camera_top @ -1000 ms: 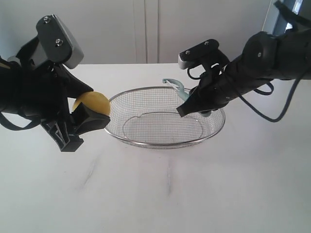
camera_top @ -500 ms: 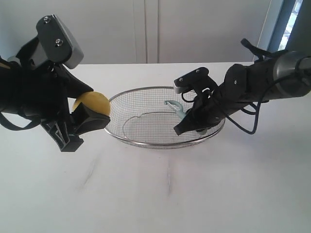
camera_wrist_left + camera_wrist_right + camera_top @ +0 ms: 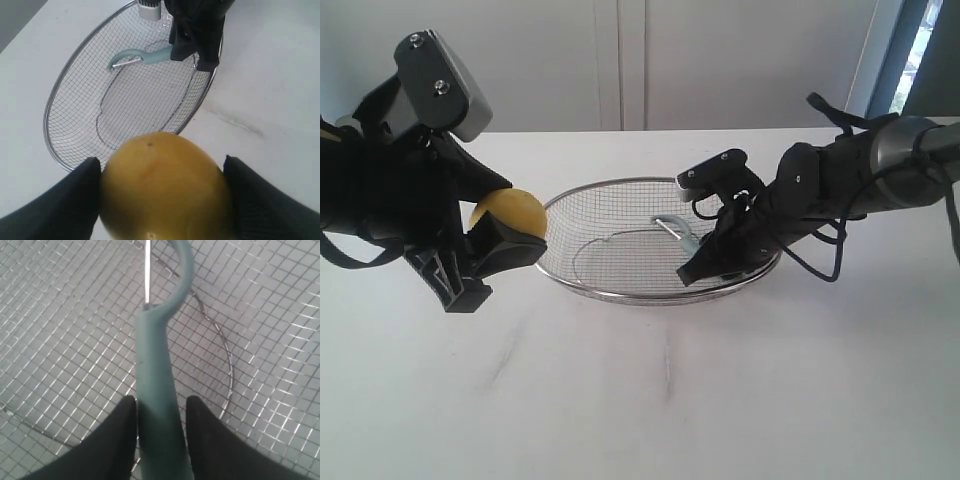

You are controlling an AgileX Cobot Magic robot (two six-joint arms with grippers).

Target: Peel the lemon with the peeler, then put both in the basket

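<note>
The yellow lemon point(image 3: 510, 212) hangs above the table just left of the wire mesh basket point(image 3: 620, 297), with my left gripper point(image 3: 505, 228) shut on it. In the left wrist view the lemon point(image 3: 162, 185) fills the space between both black fingers, with the basket point(image 3: 50, 107) beyond it. My right gripper point(image 3: 695, 268) reaches down inside the basket's right half, opening around the teal handle of the peeler point(image 3: 675, 226). The right wrist view shows the peeler point(image 3: 155, 390) loose between my parting fingertips point(image 3: 160, 405), its curved head and blade low over the mesh. I cannot tell whether it touches.
The basket stands mid-table on a white surface point(image 3: 670, 400). A pale wall rises behind the table's far edge point(image 3: 620, 131). The right arm and its cables point(image 3: 840, 200) hang over the basket's right rim.
The right gripper has carried the peeler from above the basket's far rim down into the basket, with its head now near the mesh floor. The left arm and lemon have not moved.
</note>
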